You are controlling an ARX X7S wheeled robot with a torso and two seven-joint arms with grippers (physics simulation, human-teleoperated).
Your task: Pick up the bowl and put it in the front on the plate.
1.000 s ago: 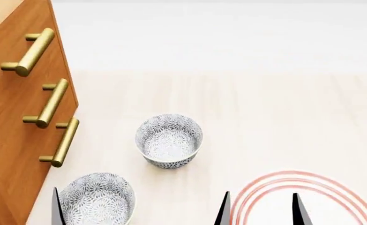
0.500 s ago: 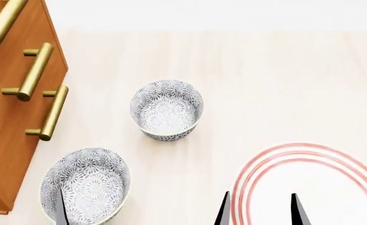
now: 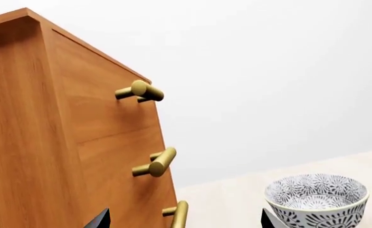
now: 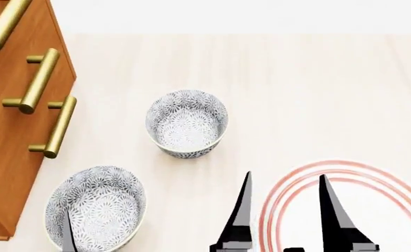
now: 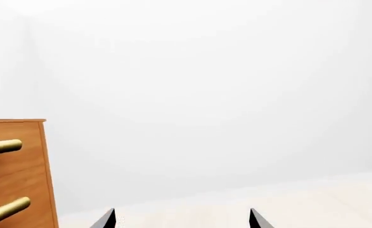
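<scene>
The bowl (image 4: pixel 187 123) sits left of centre in the head view, upright on the pale wooden floor (image 4: pixel 317 94). It is small, deep and round, white ceramic covered inside and out with a dense grey-blue floral pattern; a lighter flower medallion shows at its bottom. A look-alike second bowl (image 4: pixel 96 207) stands at the lower left of that frame, well apart from the first, close to the wooden drawer cabinet (image 4: pixel 9 157) with brass bar handles (image 4: pixel 54 126) along the left edge. Which of the two bowls appears at the lower right of the left wrist view, I cannot tell.

The plate (image 4: pixel 345 210) lies at the lower right of the head view, wide and white with three thin red rings near its rim, cut off by the frame edge.

The right gripper (image 4: pixel 284 210) rises from the bottom edge, its two dark fingers spread wide and holding nothing; one tip lies over the floor just left of the plate, the other over the plate. Of the left gripper (image 3: pixel 184 219) only two dark fingertips show, set far apart, with nothing between them.
</scene>
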